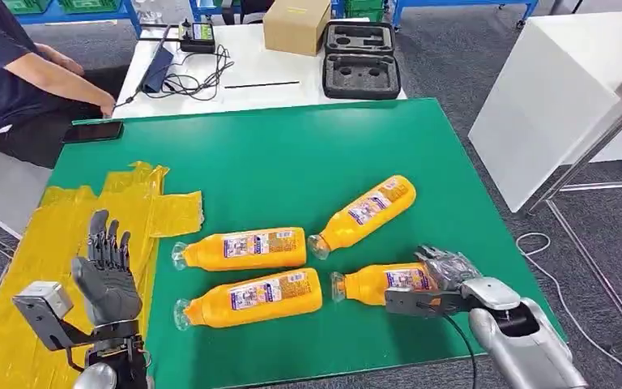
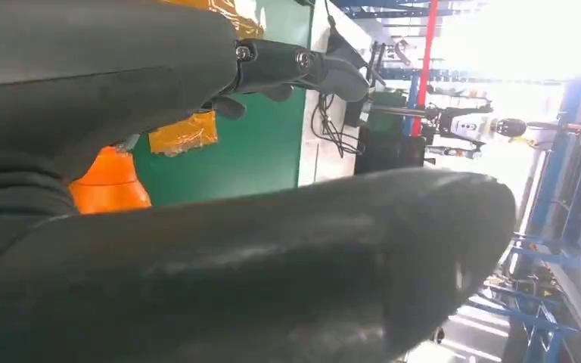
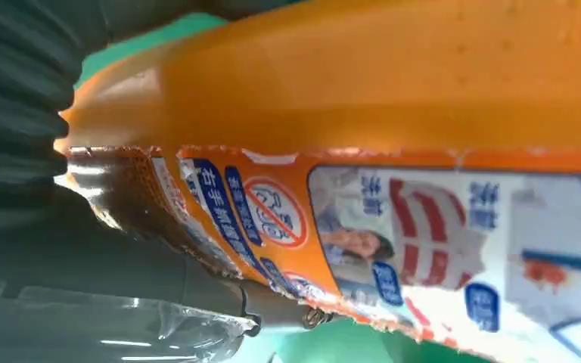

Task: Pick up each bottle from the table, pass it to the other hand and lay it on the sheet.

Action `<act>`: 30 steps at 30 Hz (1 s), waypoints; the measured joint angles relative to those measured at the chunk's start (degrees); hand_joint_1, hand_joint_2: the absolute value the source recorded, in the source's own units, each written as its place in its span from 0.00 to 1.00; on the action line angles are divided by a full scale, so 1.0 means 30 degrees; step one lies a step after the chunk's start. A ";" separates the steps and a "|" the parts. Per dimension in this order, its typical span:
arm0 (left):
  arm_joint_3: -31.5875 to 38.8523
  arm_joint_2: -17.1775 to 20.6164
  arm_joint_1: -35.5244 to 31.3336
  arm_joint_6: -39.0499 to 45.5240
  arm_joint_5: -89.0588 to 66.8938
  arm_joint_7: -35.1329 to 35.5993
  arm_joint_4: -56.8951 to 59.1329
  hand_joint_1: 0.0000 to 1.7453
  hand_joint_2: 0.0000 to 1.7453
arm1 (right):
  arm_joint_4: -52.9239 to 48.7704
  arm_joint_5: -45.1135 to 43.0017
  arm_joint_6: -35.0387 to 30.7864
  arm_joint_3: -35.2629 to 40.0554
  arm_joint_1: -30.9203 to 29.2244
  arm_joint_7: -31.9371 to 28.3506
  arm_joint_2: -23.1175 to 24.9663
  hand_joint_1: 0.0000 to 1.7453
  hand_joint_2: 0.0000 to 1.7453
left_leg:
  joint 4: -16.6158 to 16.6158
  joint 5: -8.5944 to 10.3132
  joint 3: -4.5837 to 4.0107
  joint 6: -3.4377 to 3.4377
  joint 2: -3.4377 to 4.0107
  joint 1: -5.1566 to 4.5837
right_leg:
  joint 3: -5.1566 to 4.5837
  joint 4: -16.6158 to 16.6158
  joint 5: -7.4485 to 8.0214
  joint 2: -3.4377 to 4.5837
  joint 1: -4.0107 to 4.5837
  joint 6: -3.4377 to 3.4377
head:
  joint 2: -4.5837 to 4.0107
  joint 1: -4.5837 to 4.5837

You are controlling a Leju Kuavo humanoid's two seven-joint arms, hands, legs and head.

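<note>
Right hand at 5 o'clock on the green table, fingers wrapped on the nearest bottle; left hand spread, empty, over the yellow sheet at 8 o'clock. No bottle on sheet; all four remain. Right wrist view adds label print close up

A cardboard box and a black foam-lined case are seen at twelve o'clock; a person's arm and a black phone at ten.

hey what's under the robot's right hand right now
An orange bottle lying on the green mat; the right hand covers its base end. The fingers have closed around it.
</note>
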 measured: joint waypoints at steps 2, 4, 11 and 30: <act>-0.0015 0.0000 -0.0038 0.0000 0.0087 0.0044 0.0080 0.00 0.00 | -0.0818 0.0030 0.0196 -0.0321 0.0768 0.0293 -0.0270 1.00 1.00 | -0.0002 -0.0041 0.0062 0.0012 -0.0005 0.0027 | 0.0109 -0.0055 -0.0020 -0.0008 0.0027 -0.0022 | 0.0000 0.0006; -0.0014 0.0000 -0.0059 -0.0015 0.0146 0.0073 0.0123 0.00 0.00 | -0.1530 -0.0043 0.0321 -0.0576 0.1428 0.0395 -0.0554 1.00 1.00 | -0.0004 -0.0081 0.0115 0.0039 0.0005 0.0031 | 0.0177 -0.0097 -0.0043 -0.0001 0.0029 0.0005 | 0.0000 0.0013; -0.0007 0.0037 0.0010 -0.0496 0.0430 0.0160 0.0131 0.00 0.00 | -0.2830 -0.0779 -0.0095 -0.1087 0.2628 0.0293 -0.1422 1.00 1.00 | -0.0005 -0.0133 0.0121 0.0114 0.0002 0.0015 | 0.0258 -0.0184 -0.0049 -0.0001 0.0014 0.0037 | 0.0000 0.0013; 0.0313 -0.0677 0.1410 -0.2827 0.0568 -0.0670 -0.0255 0.00 1.00 | -0.8157 -0.5420 -0.6522 -0.5699 0.3461 -0.1893 0.1651 1.00 1.00 | -0.0003 -0.0073 -0.0261 0.0123 0.0030 -0.0001 | 0.0095 -0.0138 0.0053 0.0017 0.0007 0.0090 | 0.0000 0.0013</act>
